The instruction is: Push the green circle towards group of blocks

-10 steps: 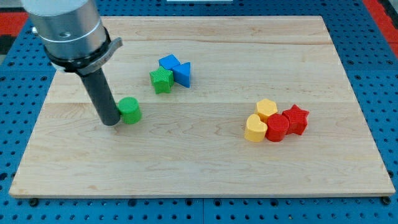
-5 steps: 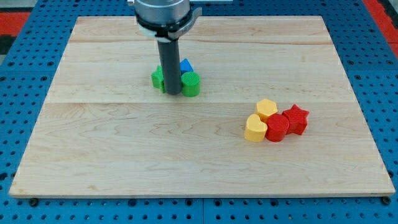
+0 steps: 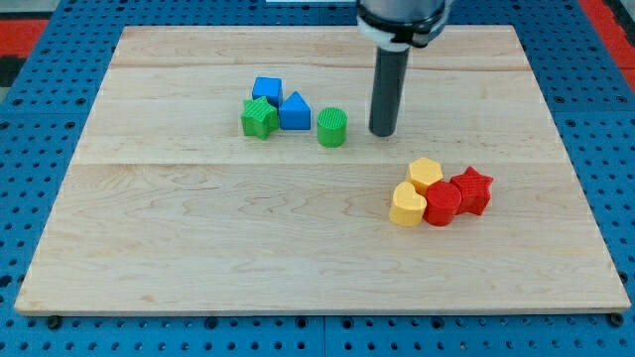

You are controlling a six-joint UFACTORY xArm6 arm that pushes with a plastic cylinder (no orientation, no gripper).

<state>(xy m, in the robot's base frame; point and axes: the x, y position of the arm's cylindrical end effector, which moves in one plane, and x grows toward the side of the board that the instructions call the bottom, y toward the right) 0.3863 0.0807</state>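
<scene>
The green circle stands on the wooden board, just right of a cluster made of a green star, a blue cube and a blue triangle. My tip rests on the board a short way to the right of the green circle, not touching it. Toward the view's right sits a second group: a yellow hexagon, a yellow heart, a red cylinder and a red star.
The board lies on a blue pegboard surface. A red area shows at the view's top corners.
The green circle has been pushed from the left side to beside the blue and green cluster. My tip has since moved on to the right of the circle.
</scene>
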